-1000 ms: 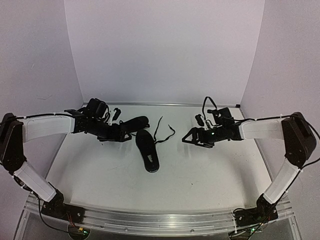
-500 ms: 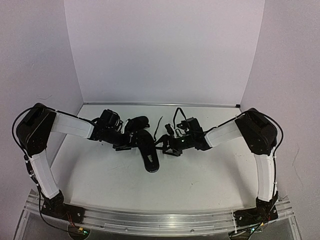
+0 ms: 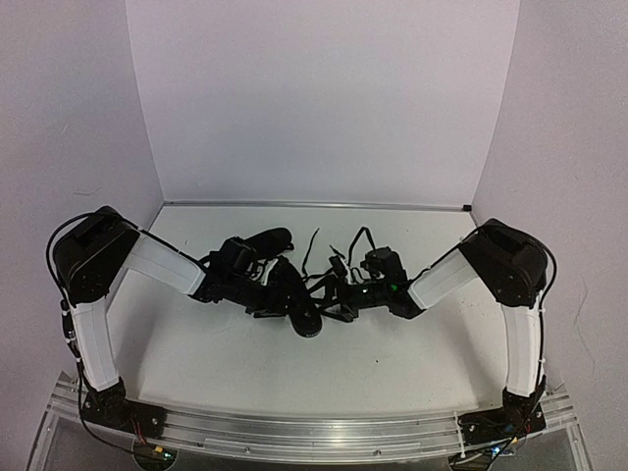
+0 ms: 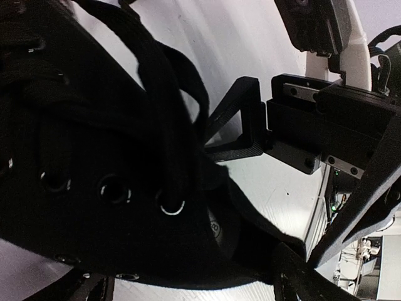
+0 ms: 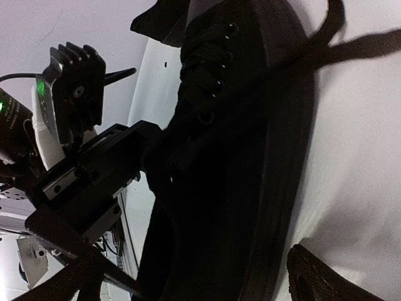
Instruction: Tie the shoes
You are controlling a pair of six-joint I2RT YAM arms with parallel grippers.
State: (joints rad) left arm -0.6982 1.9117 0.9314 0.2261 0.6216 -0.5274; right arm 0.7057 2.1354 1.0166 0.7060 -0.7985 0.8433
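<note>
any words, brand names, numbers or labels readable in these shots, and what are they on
No text can be read in any view.
Near shoe: no brand or label shows.
Round mark inside that shoe, left wrist view: too dark and small to read.
Far shoe: nothing legible.

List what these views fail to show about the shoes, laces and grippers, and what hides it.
- Top view: whether left gripper or right gripper touches a lace; both merge with the black near shoe.
- Left wrist view: its own fingers, cut off at the bottom edge.
- Right wrist view: the lace's end, cut off by the top edge.
</note>
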